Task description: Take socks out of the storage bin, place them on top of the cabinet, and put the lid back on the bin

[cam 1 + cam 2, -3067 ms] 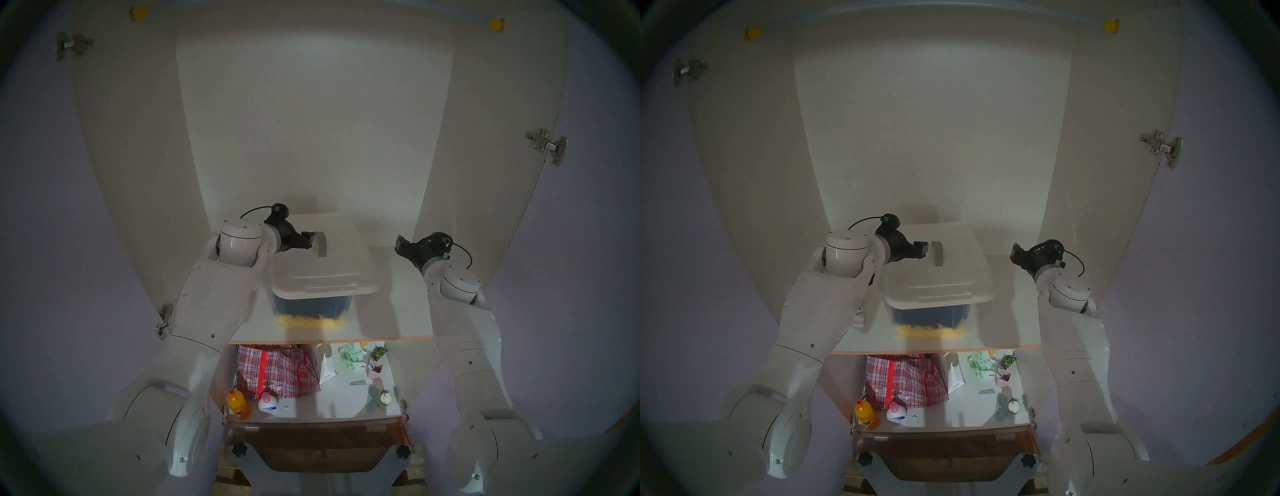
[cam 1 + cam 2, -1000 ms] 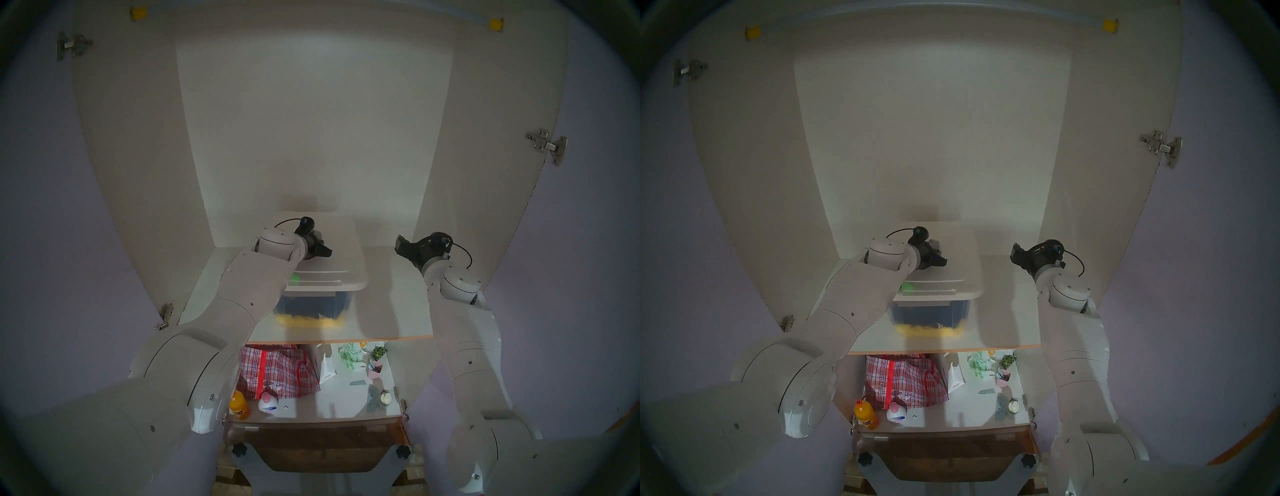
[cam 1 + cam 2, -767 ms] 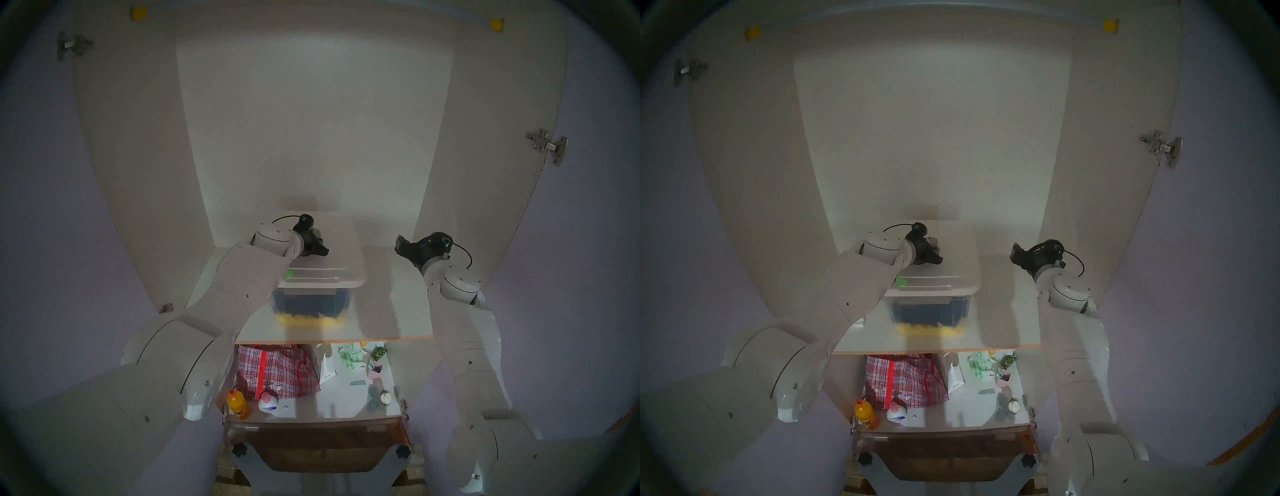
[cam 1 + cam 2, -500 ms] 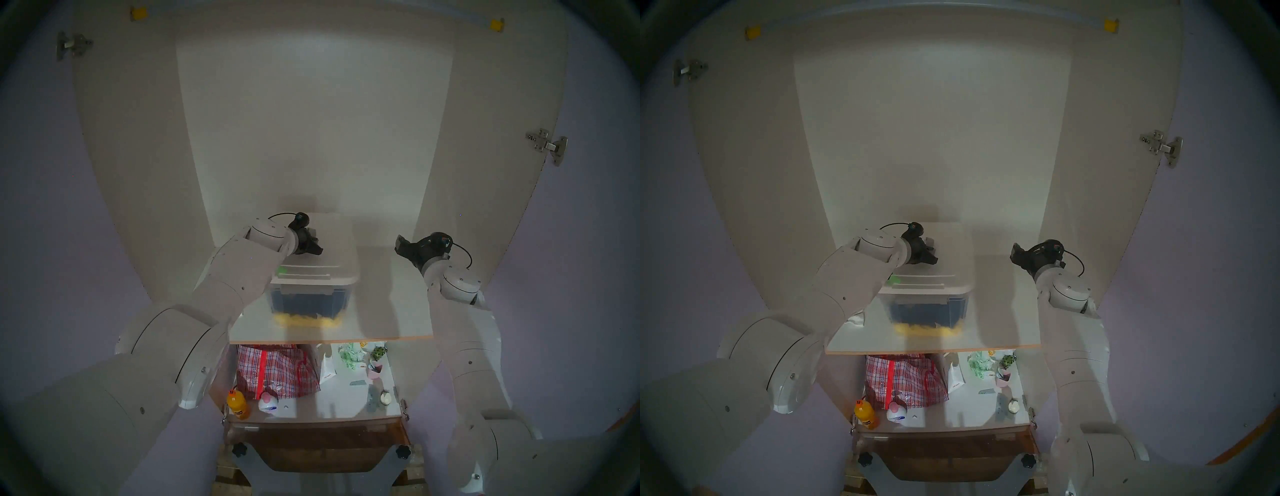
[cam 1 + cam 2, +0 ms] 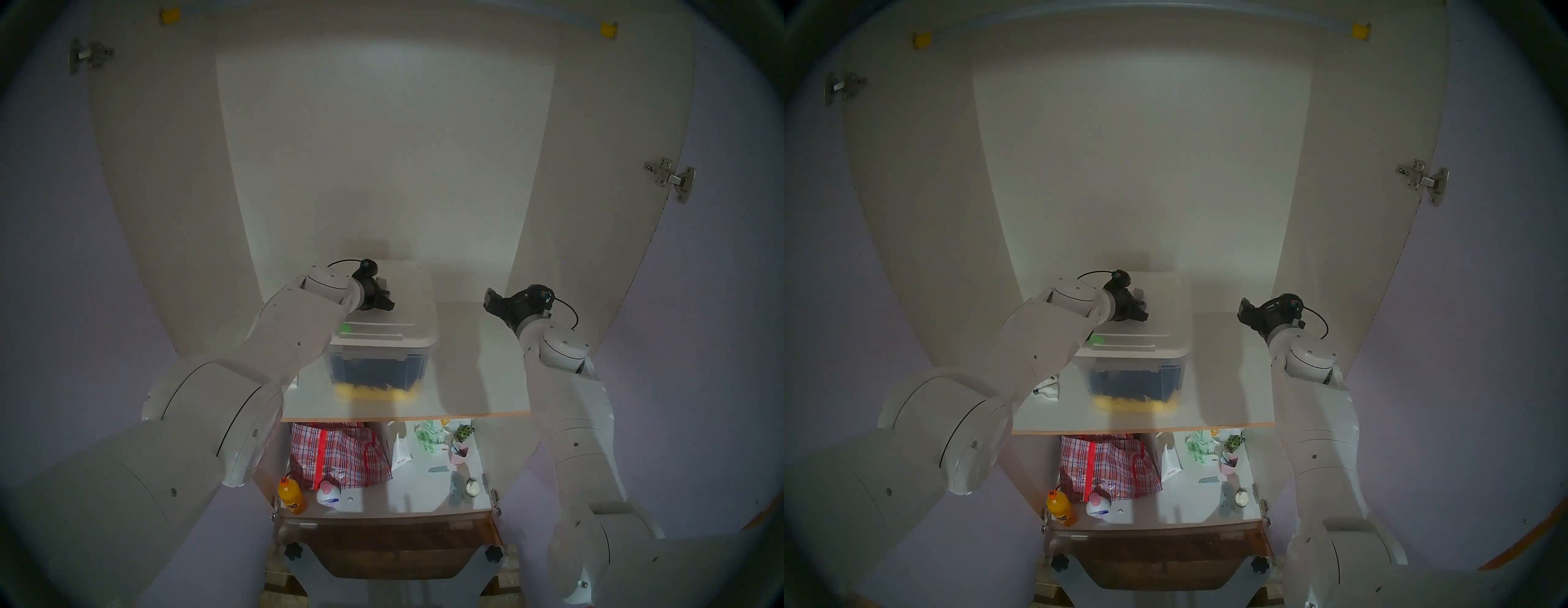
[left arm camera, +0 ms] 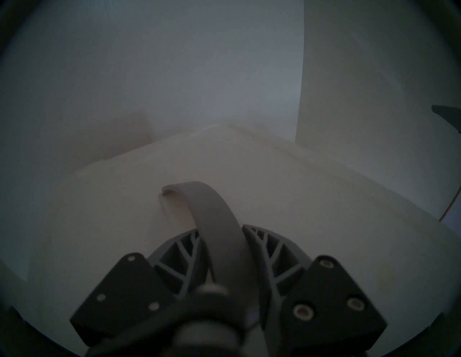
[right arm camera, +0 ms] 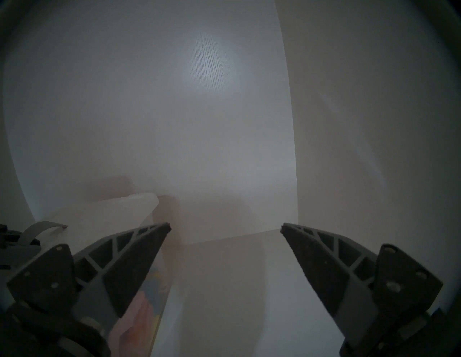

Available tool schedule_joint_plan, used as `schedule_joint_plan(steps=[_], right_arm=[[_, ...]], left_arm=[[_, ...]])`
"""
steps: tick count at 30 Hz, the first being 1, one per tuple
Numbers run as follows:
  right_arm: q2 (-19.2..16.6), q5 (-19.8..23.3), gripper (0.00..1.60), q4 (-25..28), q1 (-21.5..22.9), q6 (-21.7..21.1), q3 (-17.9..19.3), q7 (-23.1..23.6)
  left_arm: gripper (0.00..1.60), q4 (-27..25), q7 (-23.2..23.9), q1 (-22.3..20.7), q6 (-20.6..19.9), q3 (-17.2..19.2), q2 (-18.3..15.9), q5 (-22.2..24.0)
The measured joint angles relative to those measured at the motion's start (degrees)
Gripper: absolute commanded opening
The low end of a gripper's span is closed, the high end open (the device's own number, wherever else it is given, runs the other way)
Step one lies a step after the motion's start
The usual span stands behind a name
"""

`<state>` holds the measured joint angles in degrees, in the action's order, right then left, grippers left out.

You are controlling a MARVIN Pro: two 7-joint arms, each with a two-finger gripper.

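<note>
The white lid (image 5: pixel 409 305) lies flat on the clear storage bin (image 5: pixel 377 369), whose walls show dark blue and yellow cloth. My left gripper (image 5: pixel 388 303) is on top of the lid. In the left wrist view its fingers (image 6: pixel 264 246) press both sides of the grey handle (image 6: pixel 214 212). The socks (image 5: pixel 1047 388), a small white bundle with black marks, lie on the cabinet's shelf board (image 5: pixel 466 373) left of the bin, half hidden by my left arm. My right gripper (image 7: pixel 224 226) hovers open and empty over the shelf to the right of the bin.
The cabinet's lilac doors (image 5: pixel 55 254) stand open on both sides, with metal hinges (image 5: pixel 670 178). On the lower shelf are a red checked bag (image 5: pixel 339 454), an orange bottle (image 5: pixel 290 499), a white bottle (image 5: pixel 329 494) and a pink cup (image 5: pixel 459 453).
The left arm has lowered the tilted lid down and back until it sits level on the bin. The right arm has not moved.
</note>
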<state>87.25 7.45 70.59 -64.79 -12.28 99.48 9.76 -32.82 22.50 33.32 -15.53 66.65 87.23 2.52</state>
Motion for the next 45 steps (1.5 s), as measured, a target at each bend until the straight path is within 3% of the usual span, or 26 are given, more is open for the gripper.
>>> schedule_joint_plan(steps=[1,3,8,16,37,45], right_arm=[[0.0,0.0,1.6,0.0,0.0,0.0,0.0,0.0],[0.0,0.0,1.6,0.0,0.0,0.0,0.0,0.0],[0.0,0.0,1.6,0.0,0.0,0.0,0.0,0.0],[0.0,0.0,1.6,0.0,0.0,0.0,0.0,0.01],[0.0,0.0,1.6,-0.01,0.01,-0.01,0.0,0.01],[0.0,0.0,1.6,-0.01,0.01,-0.01,0.0,0.01]], left_arm=[[0.08,-2.27,-0.24,0.66,-0.41,-0.09,-0.3,-0.25],[0.02,-5.79,-0.53,1.95,-0.86,-0.09,-0.7,-0.42],[0.07,-11.85,-1.04,5.18,-3.14,-0.25,-1.41,-0.92],[0.0,-5.52,-1.64,4.38,-2.42,0.35,-1.1,-0.93],[0.0,-1.16,-1.72,-0.07,0.36,1.47,0.97,-0.52],[0.0,2.04,-4.53,-1.67,1.28,5.67,2.57,0.63]])
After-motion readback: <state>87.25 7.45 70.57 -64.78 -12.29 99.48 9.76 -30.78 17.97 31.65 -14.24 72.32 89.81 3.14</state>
